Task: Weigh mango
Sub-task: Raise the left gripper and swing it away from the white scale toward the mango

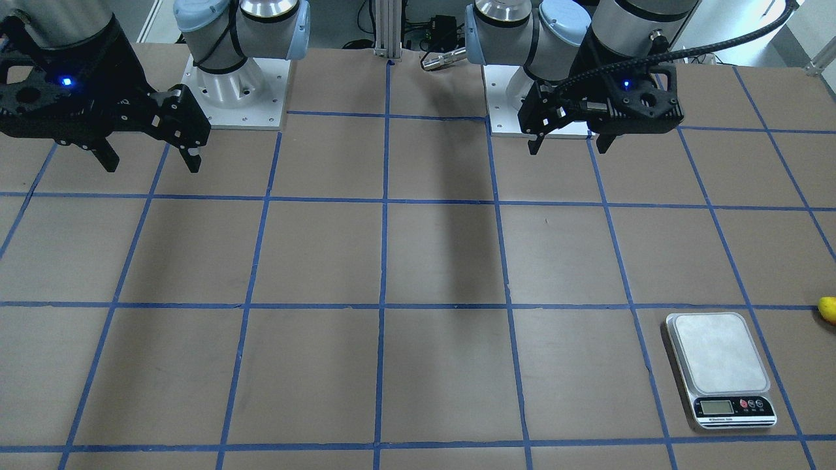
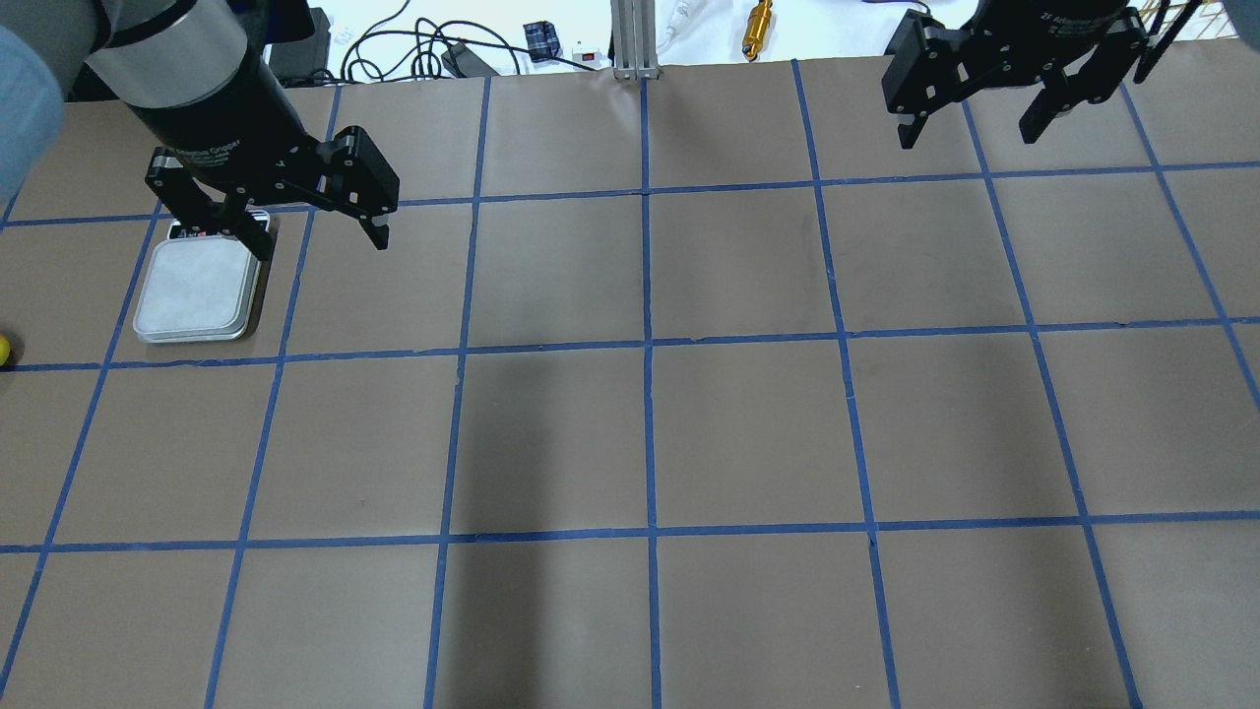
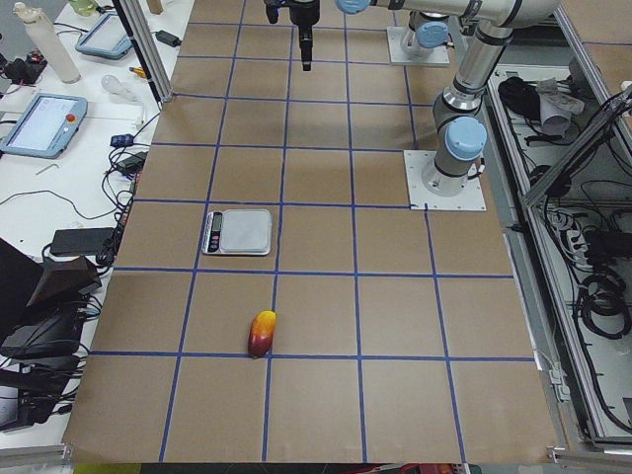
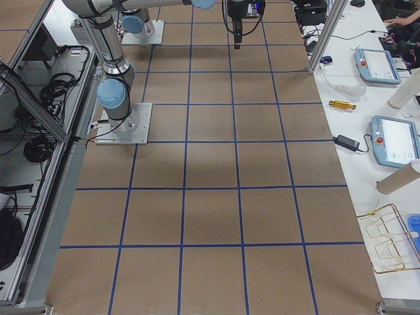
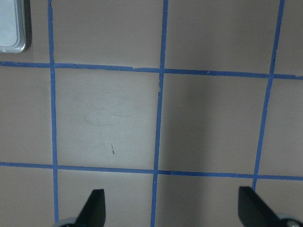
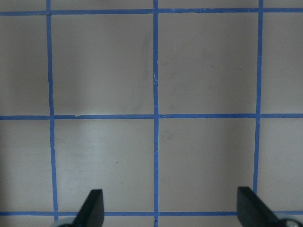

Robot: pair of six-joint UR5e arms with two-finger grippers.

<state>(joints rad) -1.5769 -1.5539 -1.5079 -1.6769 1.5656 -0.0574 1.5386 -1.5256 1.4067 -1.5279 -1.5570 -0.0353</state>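
Your mango (image 3: 262, 333) is lying on the table (image 1: 444, 365), right on a blue tape line (image 3: 279, 184) out toward the robot's left end. Its yellow end points at the scale (image 3: 238, 231) and its red end points away from it. It's close to the scale but not touching, so it's on the brown surface, not on the pan. The scale sits flat inside one grid square, with its display end on your side of the table. The left gripper (image 1: 568, 145) hangs in the air with its fingers spread wide, nothing between them. In its wrist view you only catch a corner of the scale. The right gripper (image 1: 152, 164) is up over the far half, also spread wide with nothing in it.
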